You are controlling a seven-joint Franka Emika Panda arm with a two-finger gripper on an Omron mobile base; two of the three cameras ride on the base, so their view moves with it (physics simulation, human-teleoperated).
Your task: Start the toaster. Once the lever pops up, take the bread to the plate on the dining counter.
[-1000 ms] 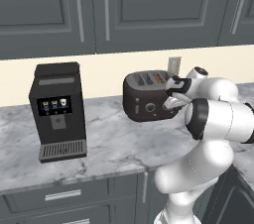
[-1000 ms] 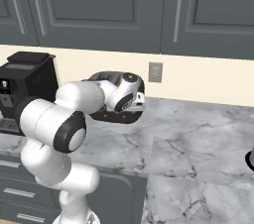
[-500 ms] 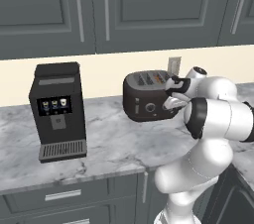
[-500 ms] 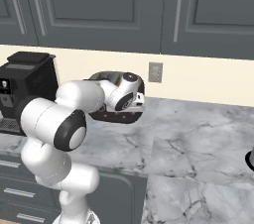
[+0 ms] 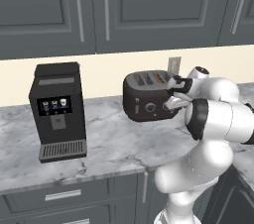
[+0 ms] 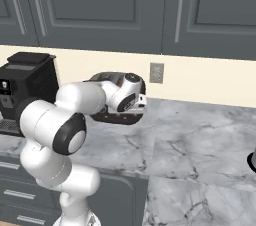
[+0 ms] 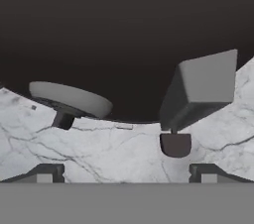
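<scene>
Pincer point(image 7: 124, 172): open, empty, at right end of toaster point(image 5: 149, 96) | bread point(image 5: 159, 77) in slot | coffee machine point(image 5: 57, 110) far left on marble bench point(image 5: 106, 143)

Grey cabinets over a marble kitchen worktop

Dark grey upper cabinets point(image 5: 99, 10) hang above a cream wall point(image 6: 210, 82) with an outlet point(image 6: 156, 73); a black coffee machine point(image 5: 57, 111) stands on the grey-veined counter point(image 5: 99, 143).
</scene>
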